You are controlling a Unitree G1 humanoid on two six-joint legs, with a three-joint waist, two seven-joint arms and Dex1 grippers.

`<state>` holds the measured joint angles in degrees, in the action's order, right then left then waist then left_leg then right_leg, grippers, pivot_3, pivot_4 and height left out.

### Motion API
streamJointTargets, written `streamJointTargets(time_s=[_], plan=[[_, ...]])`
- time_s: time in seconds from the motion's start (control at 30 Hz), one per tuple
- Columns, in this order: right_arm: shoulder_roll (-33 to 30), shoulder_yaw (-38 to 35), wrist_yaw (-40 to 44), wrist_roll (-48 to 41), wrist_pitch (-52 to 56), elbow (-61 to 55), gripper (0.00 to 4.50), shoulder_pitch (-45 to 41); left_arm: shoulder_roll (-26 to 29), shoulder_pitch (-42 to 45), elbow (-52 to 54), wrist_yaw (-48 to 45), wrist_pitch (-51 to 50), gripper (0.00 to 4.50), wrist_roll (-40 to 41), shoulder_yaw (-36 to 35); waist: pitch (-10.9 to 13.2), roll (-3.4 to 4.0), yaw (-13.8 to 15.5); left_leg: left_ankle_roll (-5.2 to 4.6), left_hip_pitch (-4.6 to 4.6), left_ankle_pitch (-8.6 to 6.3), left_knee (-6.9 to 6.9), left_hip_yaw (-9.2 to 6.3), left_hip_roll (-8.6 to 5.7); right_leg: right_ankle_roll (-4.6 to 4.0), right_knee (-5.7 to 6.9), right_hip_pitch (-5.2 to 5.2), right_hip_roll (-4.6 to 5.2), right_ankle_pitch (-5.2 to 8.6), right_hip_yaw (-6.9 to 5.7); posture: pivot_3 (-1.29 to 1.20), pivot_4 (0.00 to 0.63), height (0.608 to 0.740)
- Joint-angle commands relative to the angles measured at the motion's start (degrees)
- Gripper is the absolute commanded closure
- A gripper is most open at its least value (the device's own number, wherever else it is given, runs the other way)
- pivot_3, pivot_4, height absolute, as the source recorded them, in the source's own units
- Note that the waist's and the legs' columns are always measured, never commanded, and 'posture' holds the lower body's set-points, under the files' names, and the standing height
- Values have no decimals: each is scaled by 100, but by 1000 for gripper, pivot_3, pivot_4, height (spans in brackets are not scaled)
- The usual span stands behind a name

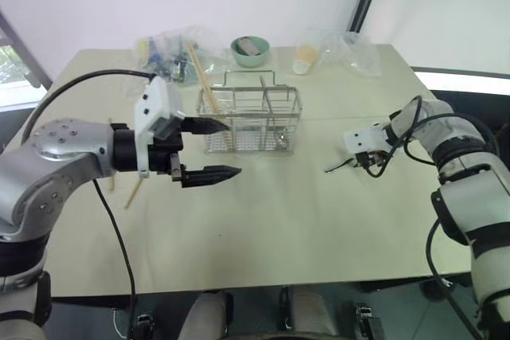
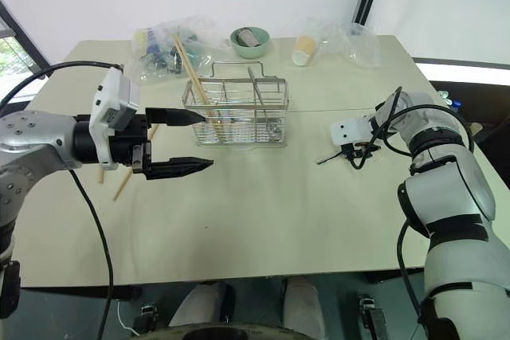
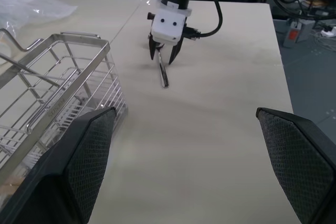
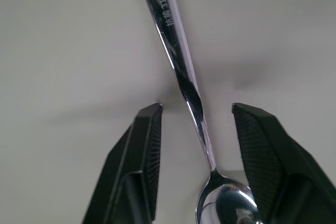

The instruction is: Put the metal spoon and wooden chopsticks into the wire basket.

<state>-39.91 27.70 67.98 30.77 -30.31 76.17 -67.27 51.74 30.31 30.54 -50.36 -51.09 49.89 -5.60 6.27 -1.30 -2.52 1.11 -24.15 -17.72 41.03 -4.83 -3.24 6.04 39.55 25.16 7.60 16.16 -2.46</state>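
Note:
The metal spoon (image 4: 178, 66) lies flat on the table right of the wire basket (image 1: 251, 121). My right gripper (image 1: 356, 162) points down over it. Its fingers (image 4: 149, 145) straddle the thin handle with a gap on each side, so nothing is gripped. One of the wooden chopsticks (image 1: 201, 77) leans in the basket's left compartment, its top sticking out. Another tan chopstick (image 1: 134, 191) lies on the table behind my left forearm. My left gripper (image 1: 213, 149) hovers open and empty just left of the basket, pointing toward it.
A mint-green bowl (image 1: 250, 50), crumpled plastic bags (image 1: 171, 47) and a paper cup (image 1: 304, 57) sit along the table's far edge. Bare tabletop lies in front of the basket and between the two arms.

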Motion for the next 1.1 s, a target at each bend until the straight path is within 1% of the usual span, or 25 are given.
streamJointTargets(time_s=[0.03,0.23,0.3,0.33,0.37,0.4,0.43,0.6,0.7,0.8,0.83,0.9,0.97,1.0,1.03,1.07,1.1], plan=[[6,-102,103,-61,10,-28,2376,-1,22,229,39,67,11,0,74,-149,0,0,-1,0,0,0,0,0,0,0,0,1,0,0,0,0,150,635],[59,-138,153,-104,61,-32,2376,18,28,310,-7,88,29,0,60,-128,0,0,-2,0,0,0,-1,0,0,1,-1,1,0,0,0,0,150,635],[79,-141,156,-104,84,-35,2932,15,35,329,-12,90,27,0,62,-131,0,0,-2,1,0,0,0,0,0,1,0,1,0,0,0,0,150,635],[91,-148,171,-110,102,-36,3282,16,37,347,-21,91,28,0,59,-130,0,0,-2,1,0,0,0,0,0,1,0,1,-1,0,0,0,150,635],[103,-158,185,-121,126,-36,3707,18,34,365,-31,96,32,0,52,-126,0,0,-6,1,0,0,1,0,0,1,0,0,0,0,0,0,150,635],[111,-168,194,-127,144,-38,4264,20,32,376,-38,99,34,0,47,-123,0,1,-6,1,0,0,2,0,0,1,3,1,0,0,0,0,150,635],[119,-181,210,-137,148,-40,4440,28,22,399,-47,113,36,0,37,-113,-1,-1,-3,1,1,0,3,1,-1,1,6,1,0,0,1,0,150,635],[139,-245,261,-169,141,-59,4440,48,3,480,-79,152,21,0,41,-110,-2,-3,-4,2,3,1,3,-1,-1,1,13,2,1,0,0,0,150,635],[111,-433,376,-385,24,-114,4440,55,-2,499,-128,155,48,0,13,-109,-2,-3,-4,2,2,1,3,-1,-1,1,13,3,0,0,1,0,150,635],[140,-982,1384,-1176,-38,-379,4440,151,7,524,-265,144,101,0,-38,-148,-1,-2,-7,3,2,1,3,-1,-1,9,12,3,0,-5,0,0,150,635],[165,-1204,1834,-1565,56,-638,4440,249,6,528,-316,153,122,0,-54,-174,-1,-1,-12,3,1,1,3,-1,-1,15,12,3,0,-8,0,0,150,635],[12,-1238,2350,-2763,742,-1951,4440,752,4,535,-424,161,190,0,-118,-224,-2,-3,-10,3,2,2,2,-2,0,17,11,3,1,-9,1,0,150,635],[-371,-1182,2452,-3937,1892,-3810,4440,1444,10,548,-537,152,263,0,-195,-259,1,4,5,3,2,2,3,-8,2,19,11,1,4,-10,0,0,150,635],[-556,-1261,2452,-4388,2479,-4673,4440,1761,14,557,-595,144,300,0,-230,-275,2,7,37,3,-2,2,3,-12,2,19,11,4,4,-10,0,0,150,635],[-688,-1349,2452,-4670,2920,-5285,4440,1988,16,564,-633,137,327,0,-254,-284,3,11,61,3,-12,2,2,-25,0,20,5,4,4,-11,2,0,150,635],[-777,-1568,2429,-5015,3583,-6001,4440,2200,15,587,-709,127,366,0,-294,-294,3,14,85,3,-13,1,2,-30,-1,20,3,5,3,-11,3,0,150,635],[-831,-1842,2202,-5559,4416,-6729,4440,2323,11,627,-829,105,429,0,-354,-301,4,16,131,3,-14,1,0,-32,-1,21,-6,4,2,-11,3,0,150,635]])
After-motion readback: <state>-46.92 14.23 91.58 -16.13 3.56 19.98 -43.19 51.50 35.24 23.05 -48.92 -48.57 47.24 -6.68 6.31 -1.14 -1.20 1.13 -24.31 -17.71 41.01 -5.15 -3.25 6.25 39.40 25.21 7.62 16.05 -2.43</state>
